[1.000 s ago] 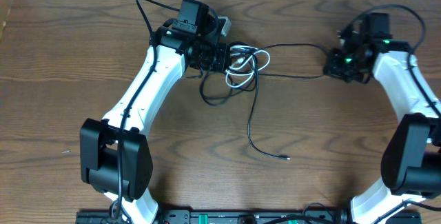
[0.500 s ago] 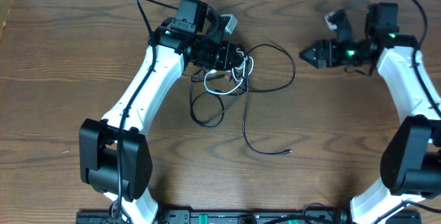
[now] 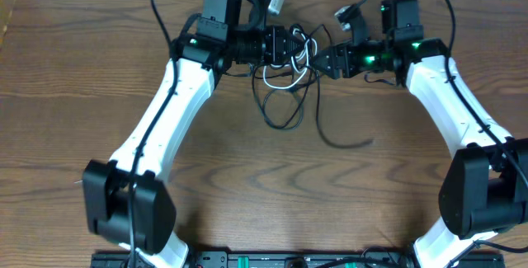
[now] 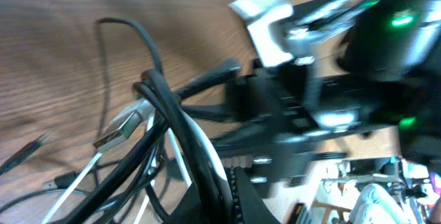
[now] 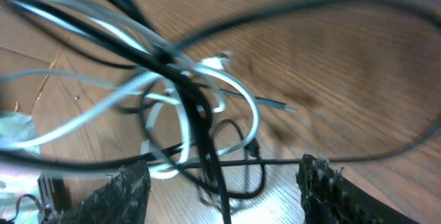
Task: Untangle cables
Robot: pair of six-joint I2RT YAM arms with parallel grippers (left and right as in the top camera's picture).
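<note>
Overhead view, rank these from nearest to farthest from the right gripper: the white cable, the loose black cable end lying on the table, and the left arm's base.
From the right gripper:
1. white cable, just to its left in the tangle.
2. loose black cable end, lying on the table toward the near edge, slightly to the right.
3. left arm's base, far off at the near left corner.

The overhead view looks straight down on the whole counter (image 3: 66, 95) from far off. Each wrist view looks forward from just behind its own pincer, very near: left pincer (image 4: 231, 196), right pincer (image 5: 227, 193). All three views share the cables (image 3: 285, 78) between the pincers.
</note>
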